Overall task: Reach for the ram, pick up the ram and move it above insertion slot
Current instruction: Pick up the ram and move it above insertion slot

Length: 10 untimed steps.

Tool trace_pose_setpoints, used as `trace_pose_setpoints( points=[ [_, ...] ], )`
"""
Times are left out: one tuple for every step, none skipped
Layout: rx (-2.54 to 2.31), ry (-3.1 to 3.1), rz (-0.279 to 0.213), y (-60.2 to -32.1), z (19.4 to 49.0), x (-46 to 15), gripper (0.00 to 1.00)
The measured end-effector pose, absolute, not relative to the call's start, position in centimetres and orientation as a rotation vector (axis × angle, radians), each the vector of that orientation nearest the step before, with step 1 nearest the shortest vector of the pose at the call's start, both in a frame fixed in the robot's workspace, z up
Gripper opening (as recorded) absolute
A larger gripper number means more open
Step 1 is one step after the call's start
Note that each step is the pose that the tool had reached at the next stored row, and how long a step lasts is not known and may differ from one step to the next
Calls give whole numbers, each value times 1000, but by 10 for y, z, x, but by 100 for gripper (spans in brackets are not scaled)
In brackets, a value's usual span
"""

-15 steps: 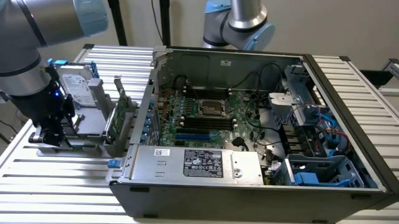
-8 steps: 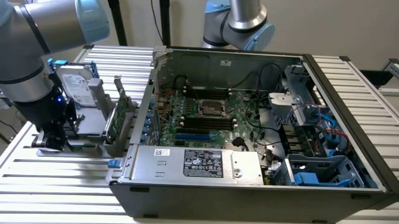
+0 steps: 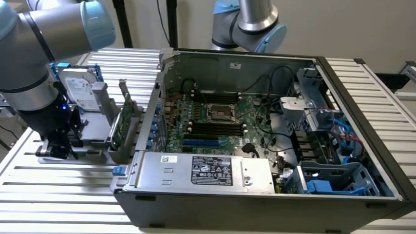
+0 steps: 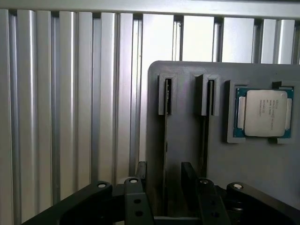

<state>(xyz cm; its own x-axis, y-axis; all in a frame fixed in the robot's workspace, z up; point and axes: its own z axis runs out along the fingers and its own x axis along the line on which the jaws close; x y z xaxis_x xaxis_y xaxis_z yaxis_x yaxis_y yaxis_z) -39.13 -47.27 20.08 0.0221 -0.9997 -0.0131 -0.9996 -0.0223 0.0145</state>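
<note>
Slatted metal table (image 3: 58,190), with a grey holder tray (image 4: 187,75) on it beside the open PC case (image 3: 260,195). Gripper (image 4: 164,166) is low over the tray, fingers (image 4: 141,171) spread, nothing clamped. Ram (image 4: 165,136) stands on edge in its tray slot, between the two fingers. Looks roughly centred. For a good grasp, close square on the flat faces and keep it vertical so it won't bind in the end guides. Processor chip (image 4: 260,112) sits just beside it. Hard drive (image 3: 81,90) and larger card (image 3: 123,122) stand further out.

Grey holder (image 4: 262,164), ribbed silver tbl (image 4: 70,93)
</note>
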Motion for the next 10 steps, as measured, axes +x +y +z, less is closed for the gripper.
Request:
trace_pose_setpoints(
  points=[
    [2245,-2196,-32,-473,200,-391,42],
    [2245,-2196,-33,-473,200,-391,42],
    [2245,-2196,-34,-473,200,-392,42],
    [2245,-2196,-35,-473,200,-392,42],
    [2245,-2196,-36,-473,200,-392,42],
    [2245,-2196,-38,-473,200,-392,42],
    [2245,-2197,-38,-473,199,-393,42],
    [2245,-2197,-39,-472,199,-393,42],
    [2245,-2197,-39,-472,199,-393,42],
    [2245,-2197,-40,-472,198,-393,42]
  ],
)
